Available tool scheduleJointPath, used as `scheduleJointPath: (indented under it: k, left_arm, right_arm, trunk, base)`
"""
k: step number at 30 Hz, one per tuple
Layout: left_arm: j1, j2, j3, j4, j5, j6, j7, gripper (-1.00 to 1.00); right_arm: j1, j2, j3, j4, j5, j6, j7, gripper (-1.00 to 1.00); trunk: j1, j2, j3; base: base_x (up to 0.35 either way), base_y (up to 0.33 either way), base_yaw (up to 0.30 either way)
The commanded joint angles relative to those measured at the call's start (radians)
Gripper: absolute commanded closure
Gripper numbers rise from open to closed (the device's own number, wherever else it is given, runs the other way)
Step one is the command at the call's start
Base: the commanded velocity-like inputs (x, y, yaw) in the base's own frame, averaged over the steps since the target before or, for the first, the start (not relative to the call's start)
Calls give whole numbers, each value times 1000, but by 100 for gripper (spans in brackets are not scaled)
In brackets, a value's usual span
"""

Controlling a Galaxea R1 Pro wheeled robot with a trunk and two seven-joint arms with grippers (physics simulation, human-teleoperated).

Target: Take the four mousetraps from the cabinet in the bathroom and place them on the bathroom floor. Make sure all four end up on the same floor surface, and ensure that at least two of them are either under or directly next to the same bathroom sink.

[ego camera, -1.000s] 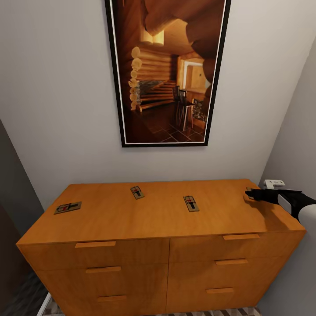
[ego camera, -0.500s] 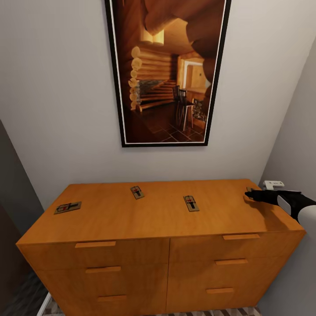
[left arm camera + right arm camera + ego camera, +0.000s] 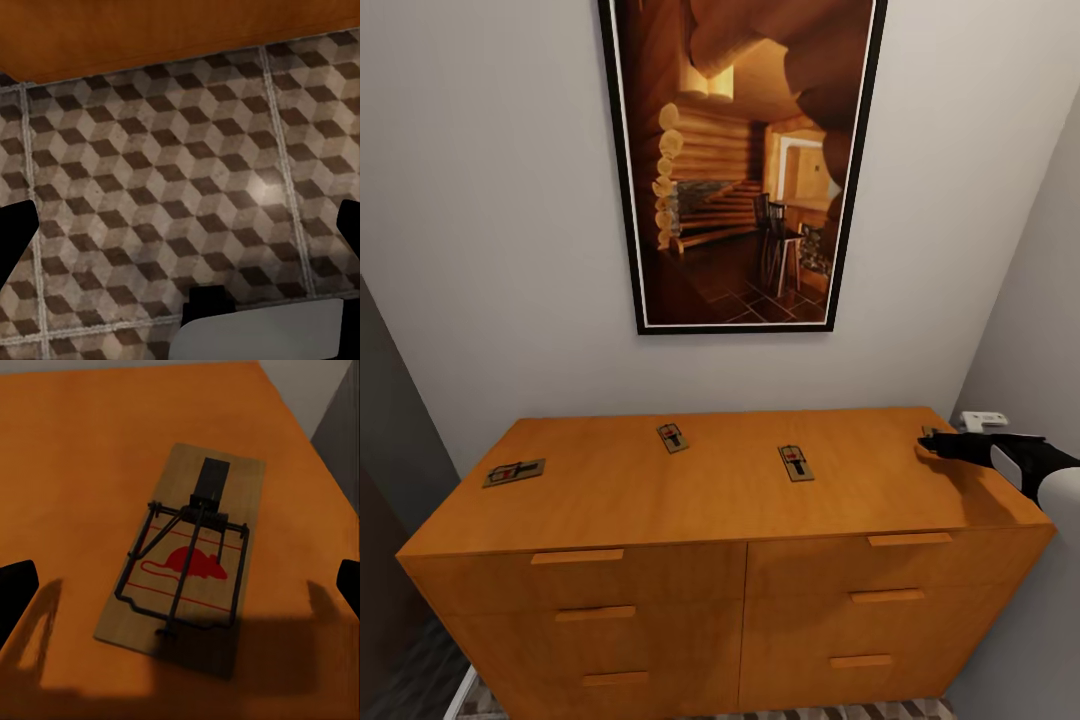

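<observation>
I had the right hand (image 3: pixel 932 446) at the cabinet's (image 3: pixel 720 500) far right end, fingers apart, hovering over the rightmost mousetrap (image 3: pixel 185 556). In the right wrist view that trap lay flat on the top, centred between the two fingertips, its long axis running away from the hand and slightly askew. The other three mousetraps (image 3: pixel 795 463) lay well apart to the left. My left hand (image 3: pixel 180 232), fingers spread, hung over the bathroom floor (image 3: pixel 150 187).
</observation>
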Motion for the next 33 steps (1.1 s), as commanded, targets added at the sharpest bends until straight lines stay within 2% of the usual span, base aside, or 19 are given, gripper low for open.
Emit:
scheduleJointPath:
  k: [1,9,33]
  left_arm:
    - [-2,0,-6,4,-1,-7,2,-100]
    - [-2,0,-6,4,-1,-6,2,-100]
    - [-2,0,-6,4,-1,-6,2,-100]
  right_arm:
    - [0,0,1,-2,2,5,-3,-100]
    - [0,2,2,-2,2,2,-50,-100]
    - [0,7,2,-1,1,1,-53,-100]
  trunk:
    - [0,-1,-1]
    - [0,-1,-1]
    - [0,-1,-1]
  base:
    - [0,0,0]
    - [0,0,0]
    - [0,0,0]
